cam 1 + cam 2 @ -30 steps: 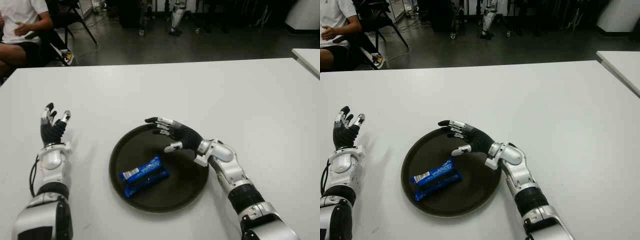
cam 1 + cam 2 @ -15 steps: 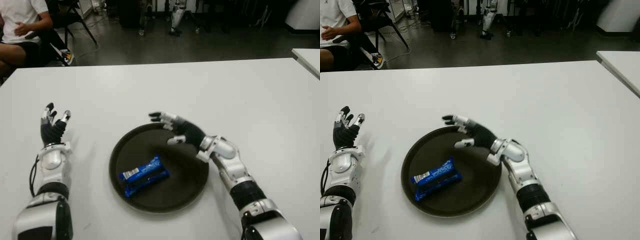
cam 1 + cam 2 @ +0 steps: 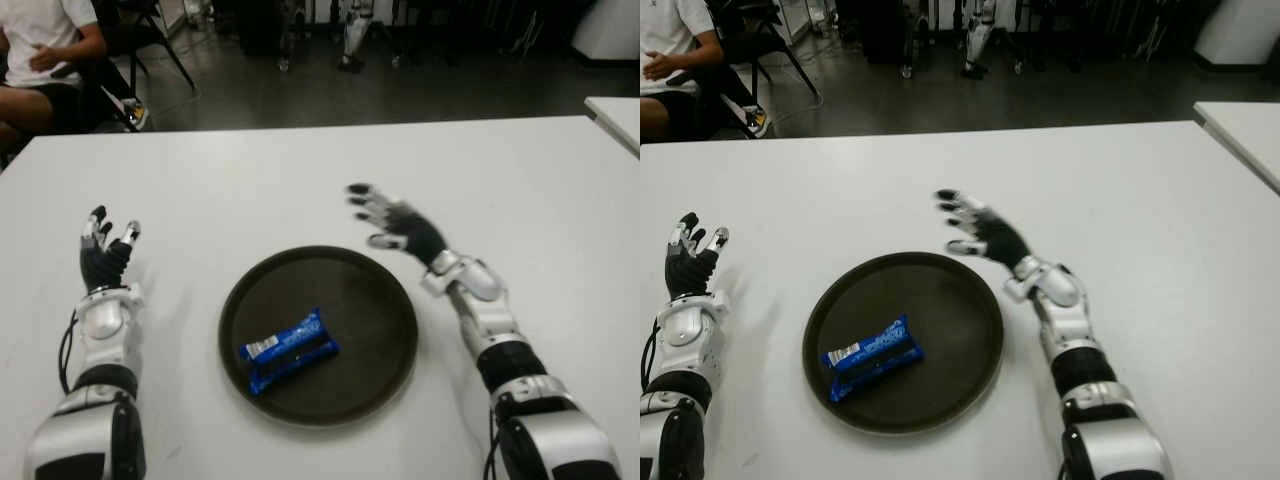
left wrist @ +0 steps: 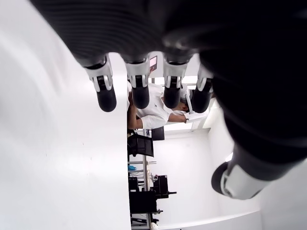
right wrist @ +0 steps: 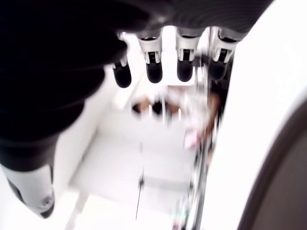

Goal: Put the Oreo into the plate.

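A blue Oreo packet (image 3: 288,350) lies in the round dark plate (image 3: 370,300), left of the plate's centre. My right hand (image 3: 392,220) is open, fingers spread, holding nothing, above the white table just beyond the plate's far right rim. My left hand (image 3: 105,248) shows open at the left, well clear of the plate. In the right wrist view the fingers (image 5: 153,67) are straight and the plate's rim (image 5: 273,177) shows at one edge.
The white table (image 3: 250,180) stretches around the plate. A second table's corner (image 3: 615,112) is at the far right. A seated person (image 3: 40,60) is beyond the table's far left corner, with chairs and equipment on the dark floor behind.
My right hand has lifted off the plate and drawn back to the right and away, past the far rim. The Oreo packet stayed in the plate. The left hand has not moved.
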